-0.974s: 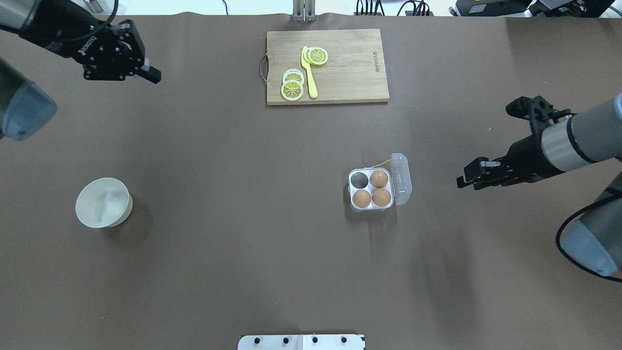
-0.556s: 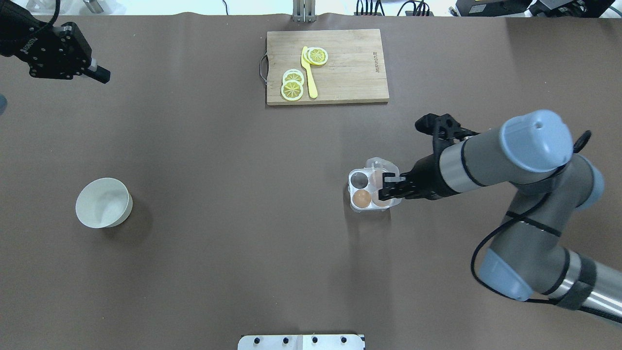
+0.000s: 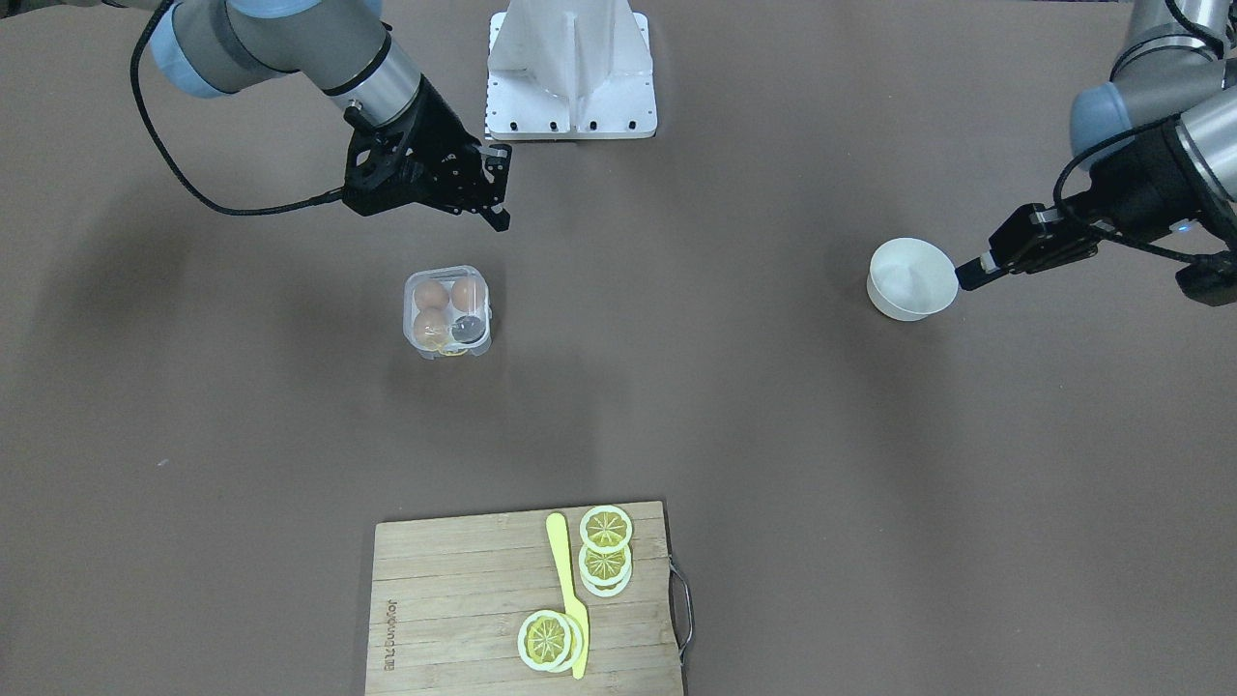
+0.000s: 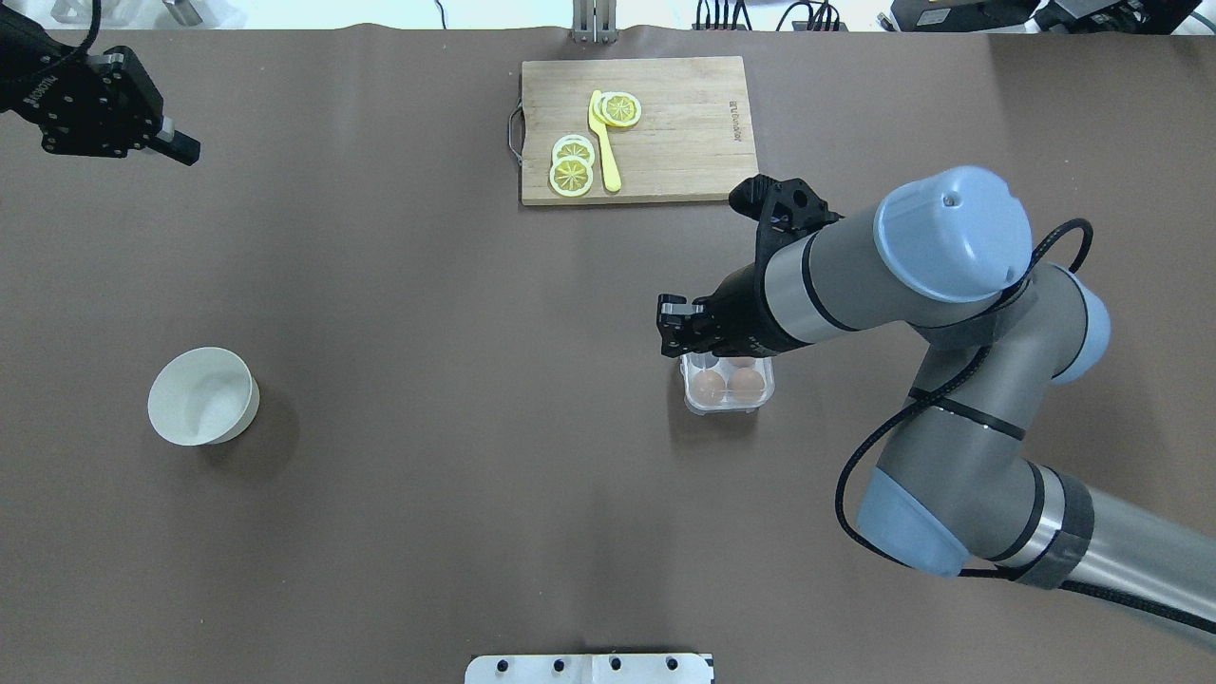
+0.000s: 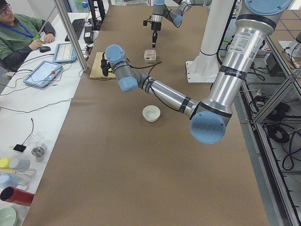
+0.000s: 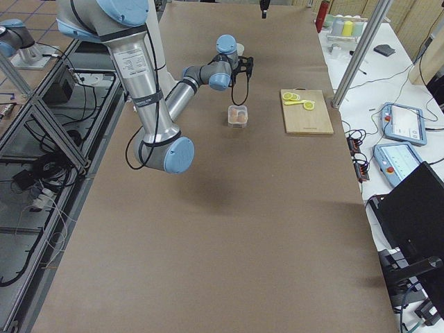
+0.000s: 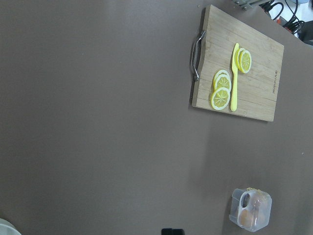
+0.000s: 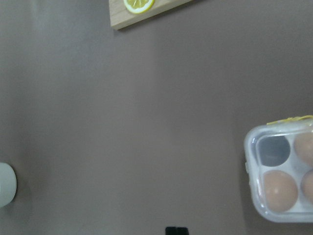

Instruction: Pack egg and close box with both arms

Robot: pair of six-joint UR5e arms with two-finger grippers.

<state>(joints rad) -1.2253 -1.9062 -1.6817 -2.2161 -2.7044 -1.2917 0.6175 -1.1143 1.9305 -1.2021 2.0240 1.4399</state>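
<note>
The clear box (image 4: 727, 397) sits right of the table's centre with its lid down over the cells (image 3: 446, 311). Three light-brown eggs lie in it, one of them (image 8: 280, 190) near in the right wrist view; the fourth cell (image 8: 274, 149) is empty. My right gripper (image 4: 667, 326) is shut and empty. It hovers above the box's far-left corner and hides the far cells from overhead. My left gripper (image 4: 182, 149) is shut and empty at the far left of the table, well away from the box. The box also shows in the left wrist view (image 7: 250, 215).
A wooden cutting board (image 4: 684, 133) with lemon slices (image 4: 572, 166) and a yellow knife (image 4: 604, 142) lies at the far middle. A white bowl (image 4: 201, 395) stands at the left. The white stand (image 3: 572, 68) is at the robot's base.
My right gripper has swept left across the box and risen, and the lid has come down from half raised to closed. My left gripper has drifted slightly left.
</note>
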